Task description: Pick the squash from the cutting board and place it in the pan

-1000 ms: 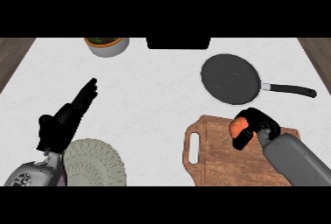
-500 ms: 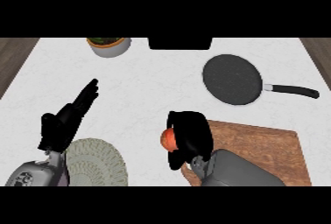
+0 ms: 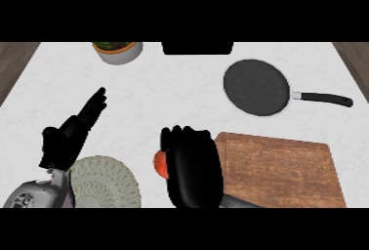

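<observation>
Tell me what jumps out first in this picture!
The big black right hand in the lower middle is wrapped round an orange squash, just left of the brown cutting board. After that, the dark round pan sits at the upper right.

No readable text or labels

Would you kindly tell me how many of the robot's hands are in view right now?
2. The left hand is open at the left, beside the plate; the right hand curls round the squash, just left of the cutting board.
</observation>
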`<state>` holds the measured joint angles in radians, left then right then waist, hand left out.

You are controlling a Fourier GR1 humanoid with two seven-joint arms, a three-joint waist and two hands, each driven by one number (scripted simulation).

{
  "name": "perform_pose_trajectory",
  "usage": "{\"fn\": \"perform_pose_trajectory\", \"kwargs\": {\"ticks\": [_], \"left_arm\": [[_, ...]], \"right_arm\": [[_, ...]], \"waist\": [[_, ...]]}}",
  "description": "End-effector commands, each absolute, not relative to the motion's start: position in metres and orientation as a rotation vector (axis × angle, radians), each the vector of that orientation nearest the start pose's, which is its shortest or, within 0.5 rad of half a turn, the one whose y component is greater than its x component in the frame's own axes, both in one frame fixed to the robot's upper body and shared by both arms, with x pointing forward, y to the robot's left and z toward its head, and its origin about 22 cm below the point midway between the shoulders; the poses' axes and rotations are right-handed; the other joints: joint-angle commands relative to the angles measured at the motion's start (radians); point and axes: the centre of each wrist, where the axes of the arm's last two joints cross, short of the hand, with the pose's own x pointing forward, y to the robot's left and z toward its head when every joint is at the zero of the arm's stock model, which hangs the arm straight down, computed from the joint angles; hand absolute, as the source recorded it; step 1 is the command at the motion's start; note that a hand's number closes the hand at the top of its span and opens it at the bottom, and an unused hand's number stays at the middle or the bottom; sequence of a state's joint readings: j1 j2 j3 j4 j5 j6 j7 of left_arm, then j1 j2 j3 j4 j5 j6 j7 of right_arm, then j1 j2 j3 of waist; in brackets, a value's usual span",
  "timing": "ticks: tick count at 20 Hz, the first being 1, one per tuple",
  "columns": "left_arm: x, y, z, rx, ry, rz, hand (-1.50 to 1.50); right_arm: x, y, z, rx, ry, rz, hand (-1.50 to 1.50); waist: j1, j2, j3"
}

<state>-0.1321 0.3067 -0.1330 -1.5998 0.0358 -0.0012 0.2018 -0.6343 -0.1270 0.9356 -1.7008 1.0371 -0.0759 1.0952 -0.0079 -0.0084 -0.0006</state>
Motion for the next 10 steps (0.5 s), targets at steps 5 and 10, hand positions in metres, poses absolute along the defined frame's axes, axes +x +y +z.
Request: {"fn": "perform_pose_trajectory", "kwargs": {"ticks": [5,10], "left_arm": [[0.268,0.241,0.055,0.104,-1.508,-0.342,0.0],[0.271,0.249,0.058,0.1,-1.515,-0.351,0.0]], "right_arm": [[0.226,-0.036,0.113,-1.063,-1.572,0.669,1.5],[0.266,-0.074,0.088,-1.002,-1.617,0.531,1.5]], "waist": [[0.004,0.008,0.001],[0.014,0.012,0.001]]}}
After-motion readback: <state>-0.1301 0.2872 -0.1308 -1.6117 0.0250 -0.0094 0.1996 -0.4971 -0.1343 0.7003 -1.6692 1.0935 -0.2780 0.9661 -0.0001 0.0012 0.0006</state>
